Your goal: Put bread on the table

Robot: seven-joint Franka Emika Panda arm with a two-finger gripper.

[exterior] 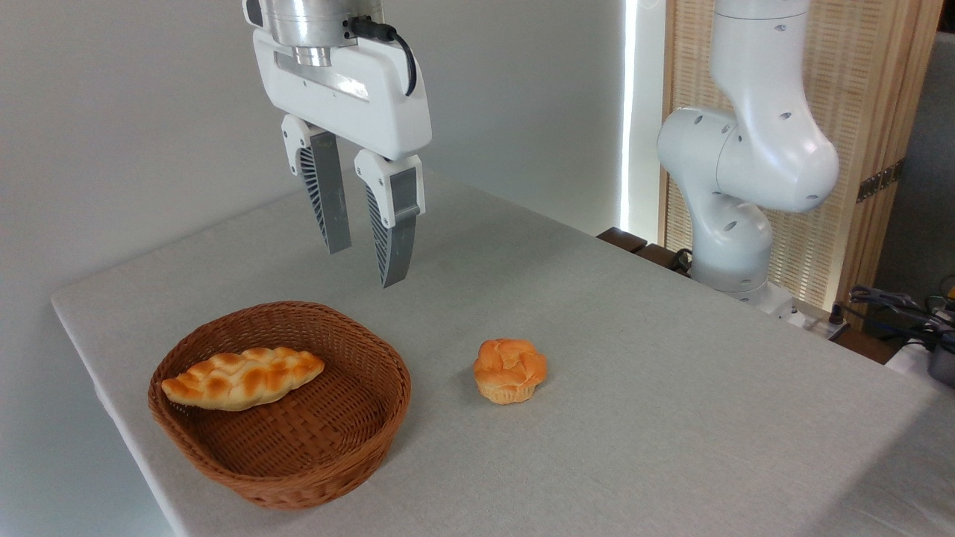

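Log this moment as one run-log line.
gripper: open, empty, raised above basket's far rim | bread: on table, right of basket, untouched | braided loaf: in basket

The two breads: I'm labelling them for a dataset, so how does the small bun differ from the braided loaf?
Shape: the bun is round and muffin-like with a lumpy top and a paler fluted base; the braided loaf is long, with tapered ends.
Size: the bun looks smaller than the loaf.
Place: the bun sits on the table, while the loaf lies in the wicker basket.
Both are golden-orange, and the gripper touches neither.
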